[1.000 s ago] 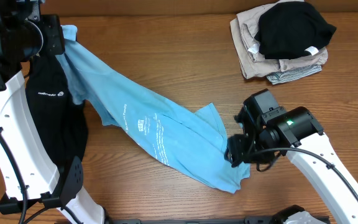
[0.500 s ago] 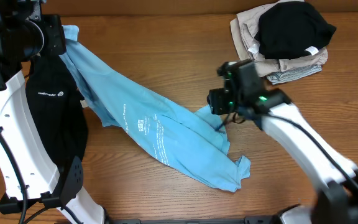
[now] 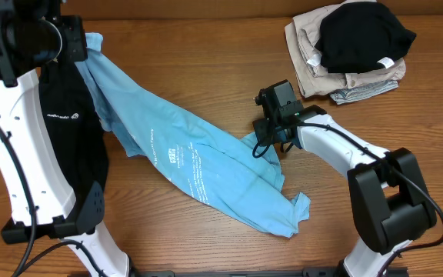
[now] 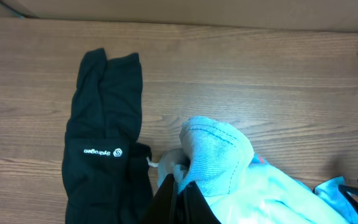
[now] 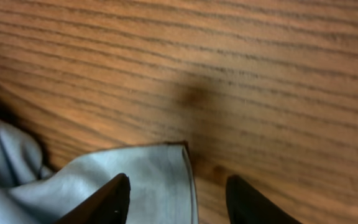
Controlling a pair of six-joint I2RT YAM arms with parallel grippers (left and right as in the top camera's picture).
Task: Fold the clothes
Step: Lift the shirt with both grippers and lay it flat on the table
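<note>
The brown wood-grain table (image 3: 206, 54) carries the light blue cotton T-shirt with white lettering (image 3: 198, 165). Only the overhead view shows its whole span, from the left gripper (image 4: 178, 198) diagonally to the right gripper (image 5: 182, 200), and the heap of folded beige and black clothes (image 3: 348, 50) beyond. The left wrist view shows the long black garment with a small white logo (image 4: 101, 149) flat beside the left gripper, whose jaws pinch a bunched shirt fold. The right wrist view shows spread, empty fingers (image 5: 114, 199) over a shirt corner.
</note>
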